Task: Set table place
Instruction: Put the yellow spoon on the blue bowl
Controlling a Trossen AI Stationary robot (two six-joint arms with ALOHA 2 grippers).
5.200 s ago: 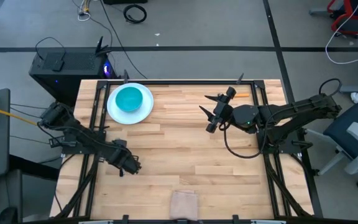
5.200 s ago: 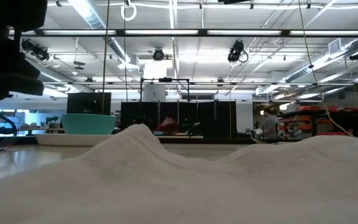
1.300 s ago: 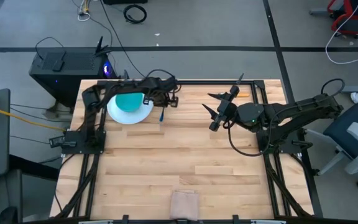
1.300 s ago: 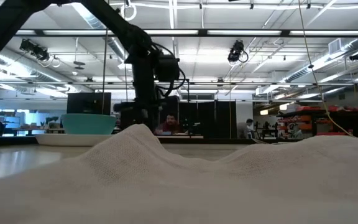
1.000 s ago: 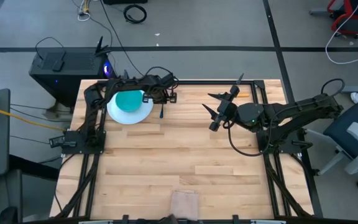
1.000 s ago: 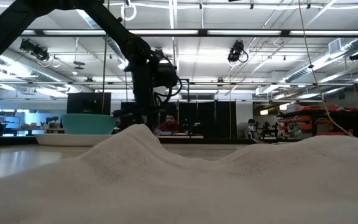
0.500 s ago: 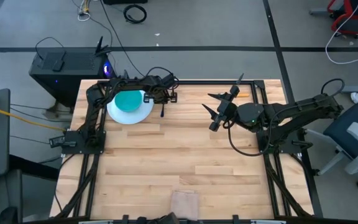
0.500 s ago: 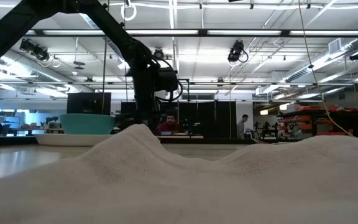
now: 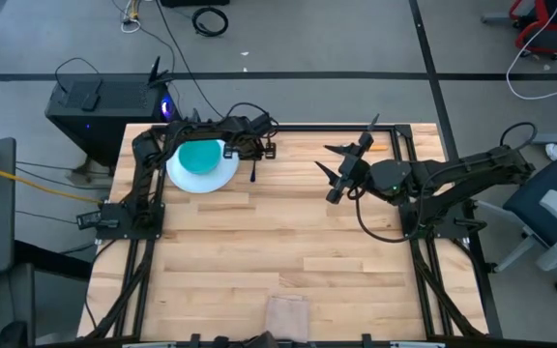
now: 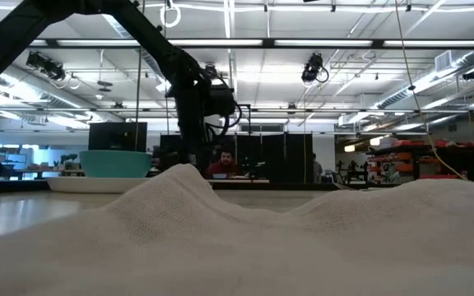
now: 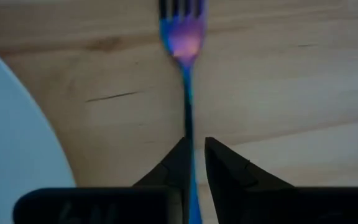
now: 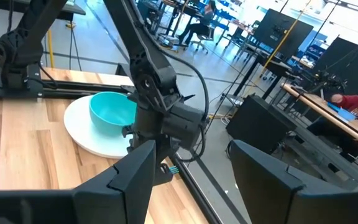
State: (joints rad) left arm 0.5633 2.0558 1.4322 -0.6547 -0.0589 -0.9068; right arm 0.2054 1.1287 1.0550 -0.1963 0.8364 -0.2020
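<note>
The white plate [image 9: 222,175] with the teal bowl [image 9: 199,156] on it stands at the table's far left; both also show in the low view, bowl [image 10: 116,163]. My left gripper [image 9: 257,159] is just right of the plate, shut on the blue fork [image 9: 253,175]. In the left wrist view the fork [image 11: 184,43] runs away from my left gripper [image 11: 194,155], tines farthest. My right gripper [image 9: 339,170] hovers open over the table's far middle, touching nothing. The orange-handled spoon [image 9: 379,147] lies by the far right rail. My left gripper pinches the fork's handle [image 11: 189,127] between its two fingers, which come from above and lie across it. The tines [image 11: 180,9] point toward the far edge, low over the wood. Whether the fork touches the table, I cannot tell.
A beige cloth [image 9: 286,314] lies bunched at the near edge and fills the low view's foreground as the cloth [image 10: 237,238]. Black rails [image 9: 288,126] border the table. Bare wood [image 9: 278,242] spans the middle. People show far off in the room.
My left gripper, holding the fork, has moved a long way toward the far edge beside the plate and then stayed nearly still. The right arm has kept still.
</note>
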